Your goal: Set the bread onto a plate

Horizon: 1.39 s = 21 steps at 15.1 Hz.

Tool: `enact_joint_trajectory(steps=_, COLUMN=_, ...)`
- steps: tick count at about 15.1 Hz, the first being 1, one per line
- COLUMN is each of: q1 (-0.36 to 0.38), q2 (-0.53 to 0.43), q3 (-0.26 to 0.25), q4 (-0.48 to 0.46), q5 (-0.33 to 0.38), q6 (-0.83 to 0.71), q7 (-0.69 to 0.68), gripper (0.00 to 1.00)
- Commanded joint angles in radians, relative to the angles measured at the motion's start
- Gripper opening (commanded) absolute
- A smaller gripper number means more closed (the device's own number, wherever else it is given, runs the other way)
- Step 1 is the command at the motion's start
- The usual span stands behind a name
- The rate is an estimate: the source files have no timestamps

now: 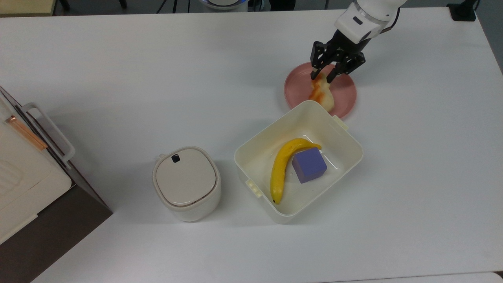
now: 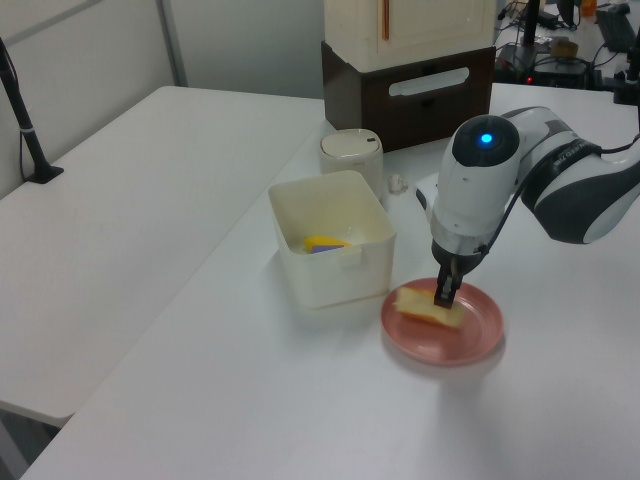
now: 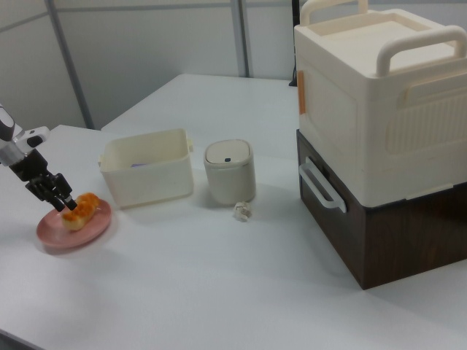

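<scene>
Bread (image 1: 323, 92) lies on the plate (image 1: 346, 94); our hand (image 1: 324, 74), fingers parted, straddles its end and could drag it off when lifting.

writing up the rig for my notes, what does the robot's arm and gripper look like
The arm has smooth, rounded white shells with dark grey sections at the joints, and a small blue light glows on one white segment. A black cable runs along it in the top view. The gripper is black and angular, with two slim black fingers below a white wrist block.
</scene>
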Motion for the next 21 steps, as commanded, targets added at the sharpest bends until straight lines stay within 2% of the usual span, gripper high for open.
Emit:
enact_joint_trajectory(steps=1, q1=0.007, q2=-0.005, q3=0.013, q4=0.005, q5=-0.008, q6=-0.076, q7=-0.135, gripper=0.69)
enact_joint_trajectory(steps=4, q1=-0.002, q2=-0.01, q3=0.015, q4=0.003, q5=-0.006, q6=-0.089, q7=-0.177, gripper=0.79)
enact_joint_trajectory(steps=6, q1=-0.031, q2=-0.022, q3=0.015, q4=0.008, q5=-0.001, q6=-0.09, q7=-0.23, gripper=0.82)
enact_joint_trajectory(steps=8, q1=-0.104, q2=-0.051, q3=0.015, q4=0.008, q5=0.026, q6=-0.092, q7=-0.364, gripper=0.85)
enact_joint_trajectory(steps=10, q1=-0.17, q2=-0.08, q3=0.007, q4=0.011, q5=0.103, q6=-0.121, q7=-0.566, gripper=0.85)
enact_joint_trajectory(steps=11, q1=-0.189, q2=-0.094, q3=0.0, q4=0.016, q5=0.127, q6=-0.151, q7=-0.662, gripper=0.85)
enact_joint_trajectory(steps=14, q1=-0.206, q2=-0.113, q3=-0.039, q4=0.043, q5=0.135, q6=-0.246, q7=-0.859, gripper=0.8)
enact_joint_trajectory(steps=17, q1=-0.244, q2=-0.12, q3=-0.06, q4=0.043, q5=0.135, q6=-0.25, q7=-0.97, gripper=0.8)
enact_joint_trajectory(steps=19, q1=-0.288, q2=-0.12, q3=-0.072, q4=0.081, q5=0.137, q6=-0.257, q7=-1.028, gripper=0.84)
enact_joint_trajectory(steps=21, q1=-0.344, q2=-0.117, q3=-0.089, q4=0.167, q5=0.182, q6=-0.308, q7=-1.067, gripper=0.89)
